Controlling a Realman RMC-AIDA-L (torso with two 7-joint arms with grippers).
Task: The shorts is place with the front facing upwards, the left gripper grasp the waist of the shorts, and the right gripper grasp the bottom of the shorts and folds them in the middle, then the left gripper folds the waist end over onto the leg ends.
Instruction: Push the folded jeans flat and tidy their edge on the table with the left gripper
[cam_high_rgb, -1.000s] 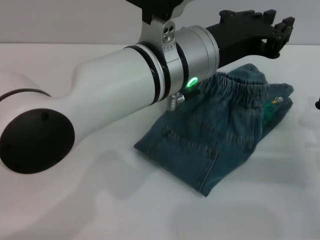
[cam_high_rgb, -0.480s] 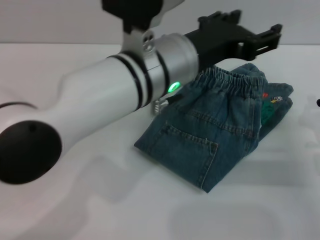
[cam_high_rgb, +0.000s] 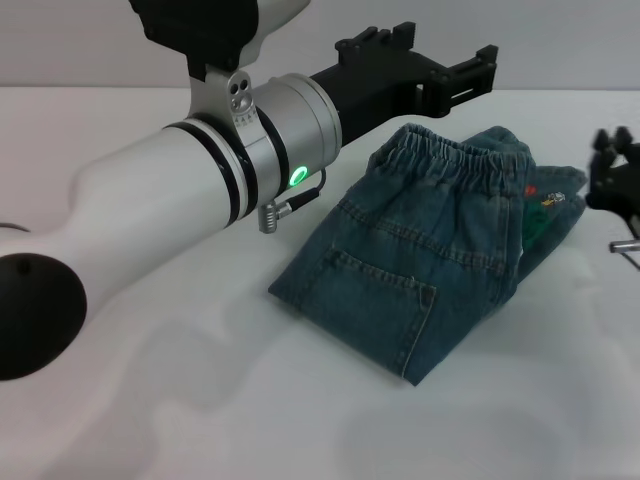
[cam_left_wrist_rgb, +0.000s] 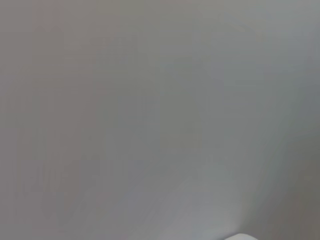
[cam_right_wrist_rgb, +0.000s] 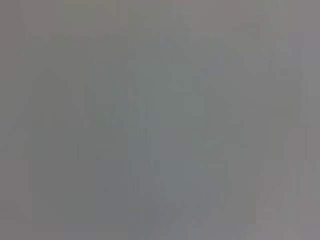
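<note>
The blue denim shorts (cam_high_rgb: 420, 270) lie folded into a compact bundle on the white table (cam_high_rgb: 200, 420). The elastic waist edge faces the far side and a back pocket shows on top. My left gripper (cam_high_rgb: 482, 70) hovers above and behind the far left of the shorts, open and holding nothing. The right gripper (cam_high_rgb: 615, 165) sits at the right edge of the head view, just right of the shorts and apart from them. Both wrist views show only a plain grey blur.
My white left forearm (cam_high_rgb: 200, 190) stretches across the left half of the head view and hides the table behind it. A small coloured print (cam_high_rgb: 545, 200) shows on the right side of the shorts.
The left arm has swung leftward, uncovering the waist side of the shorts. The right gripper has come into view at the right edge. The top layer of the shorts has shifted slightly.
</note>
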